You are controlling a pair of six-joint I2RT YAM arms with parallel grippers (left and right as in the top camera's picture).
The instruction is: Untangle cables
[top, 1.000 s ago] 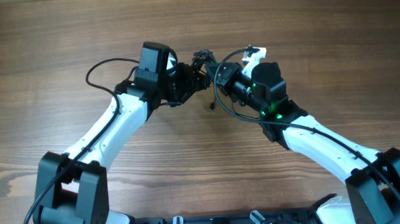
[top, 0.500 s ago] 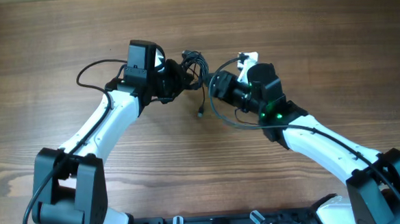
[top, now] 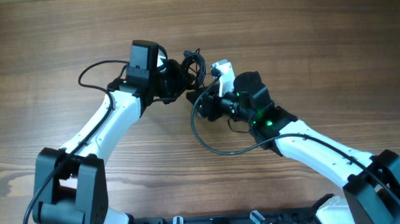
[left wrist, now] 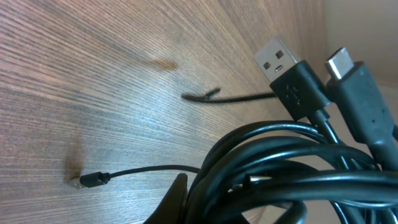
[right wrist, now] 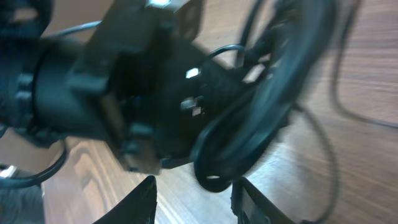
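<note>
Black cables (left wrist: 273, 162) bunched in the left gripper (top: 183, 75), pinched tight; right gripper (right wrist: 194, 184) spread beside them.

Light brown wood-grain table (top: 333, 43) with darker streaks.

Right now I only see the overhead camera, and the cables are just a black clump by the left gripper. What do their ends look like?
Observer: In the left wrist view two plugs stick out of the cables: a wide USB plug beside a smaller rounded plug.
Operator: Is any end loose?
Observer: A tiny plug on a thin cord hangs down at the table; touching or not, I cannot tell.
Operator: Is the right gripper grabbing?
Observer: No. Its own camera shows the right gripper open, the cables ahead of its fingers.
</note>
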